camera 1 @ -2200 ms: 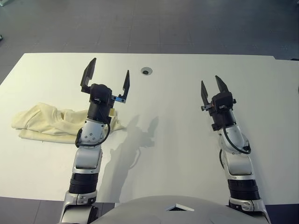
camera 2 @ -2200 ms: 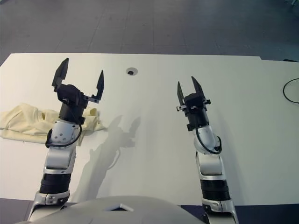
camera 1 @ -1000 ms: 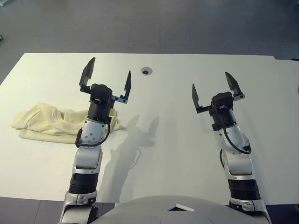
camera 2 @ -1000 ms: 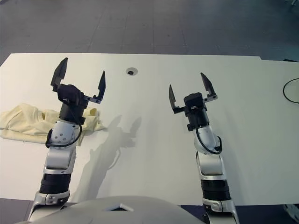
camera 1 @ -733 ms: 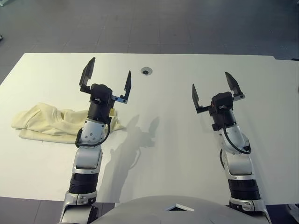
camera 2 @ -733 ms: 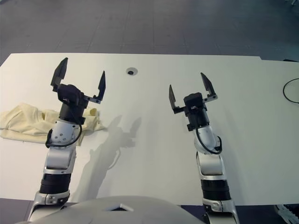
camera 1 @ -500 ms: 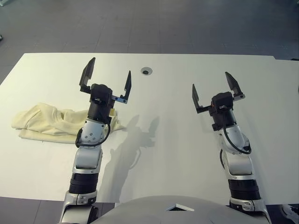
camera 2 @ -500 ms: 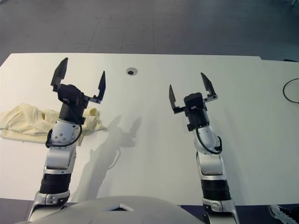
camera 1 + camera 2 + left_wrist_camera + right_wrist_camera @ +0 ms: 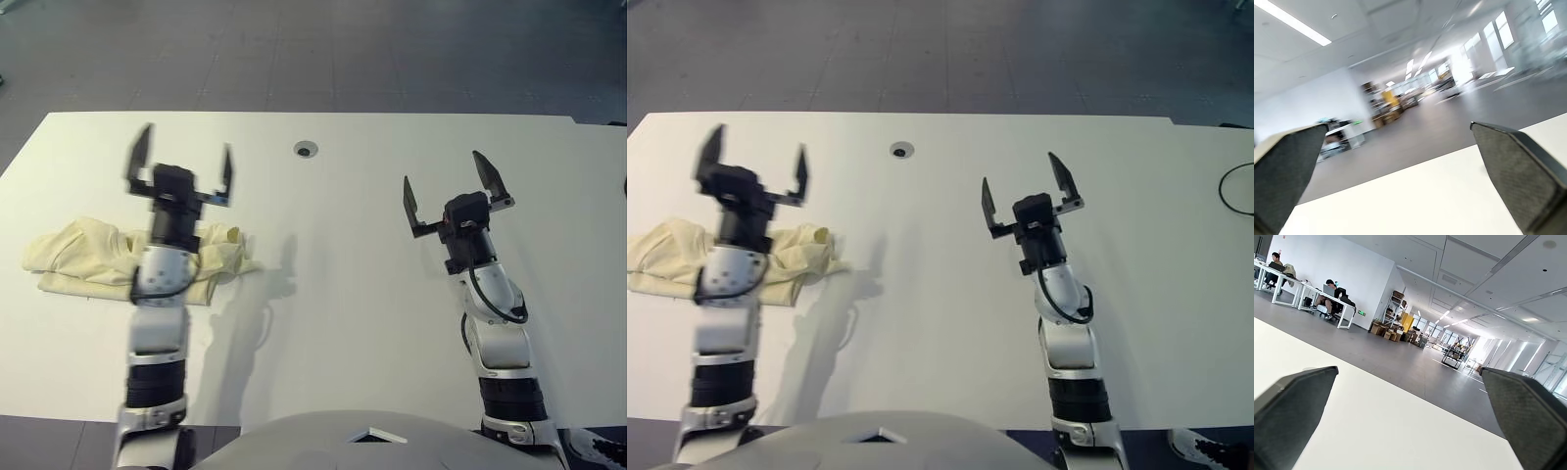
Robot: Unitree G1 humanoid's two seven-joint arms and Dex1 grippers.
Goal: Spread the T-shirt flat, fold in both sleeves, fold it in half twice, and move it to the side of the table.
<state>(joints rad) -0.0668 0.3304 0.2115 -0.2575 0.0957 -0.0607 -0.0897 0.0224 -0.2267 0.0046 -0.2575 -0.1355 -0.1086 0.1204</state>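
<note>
White rectangular tabletop (image 9: 353, 313), smooth, matte, spans nearly full width of scene. Small round dark grommet hole (image 9: 307, 149) near far edge, about centre. Pale yellow cloth T-shirt (image 9: 83, 259) lies crumpled in low heap at left side, well apart from hole. Thin black cable loop (image 9: 1224, 192) rests at right edge.

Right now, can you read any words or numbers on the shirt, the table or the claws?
There is no text here that can be read.
T-shirt: plain, no print showing.
table: no label or number showing.
left claw and right claw: no readable marks.
green sign on the far wall: too small to read.
</note>
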